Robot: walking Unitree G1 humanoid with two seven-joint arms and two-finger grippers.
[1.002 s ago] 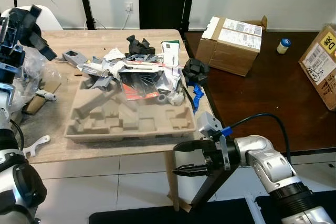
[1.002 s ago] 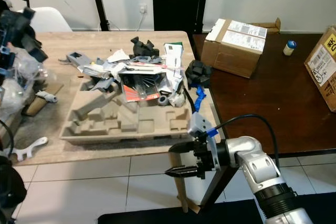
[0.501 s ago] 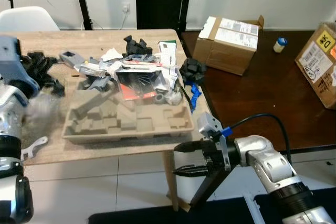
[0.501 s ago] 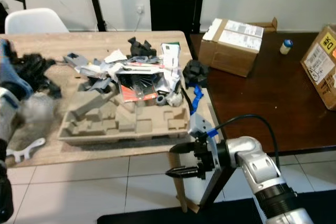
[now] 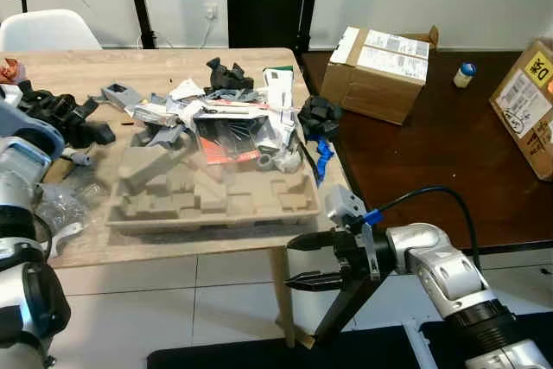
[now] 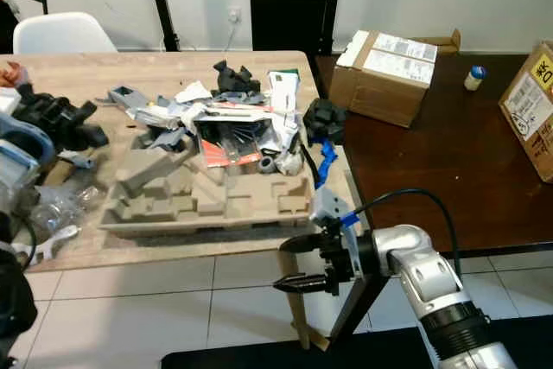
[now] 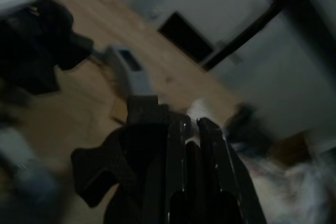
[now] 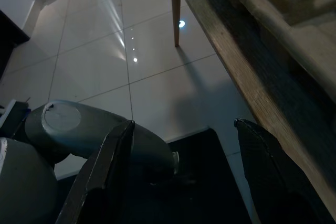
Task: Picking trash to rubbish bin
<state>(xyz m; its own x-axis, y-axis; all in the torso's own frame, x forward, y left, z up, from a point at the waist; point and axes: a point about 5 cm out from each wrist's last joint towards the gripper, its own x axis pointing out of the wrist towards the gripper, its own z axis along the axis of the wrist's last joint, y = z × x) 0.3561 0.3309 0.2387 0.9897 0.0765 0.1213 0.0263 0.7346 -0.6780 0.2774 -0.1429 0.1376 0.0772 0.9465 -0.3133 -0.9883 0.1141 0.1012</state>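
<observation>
Since a second ago the left gripper has come down from above the table's left edge and is now lying low over the wooden table, its fingers pressed together on a black plastic part — crumpled clear plastic is lying beside that arm. Trash is sitting heaped at the far end of the cardboard pulp tray. Below the table's front edge the right gripper is hanging with fingers spread — unchanged, holding nothing.

The cardboard box bears a "K".
</observation>
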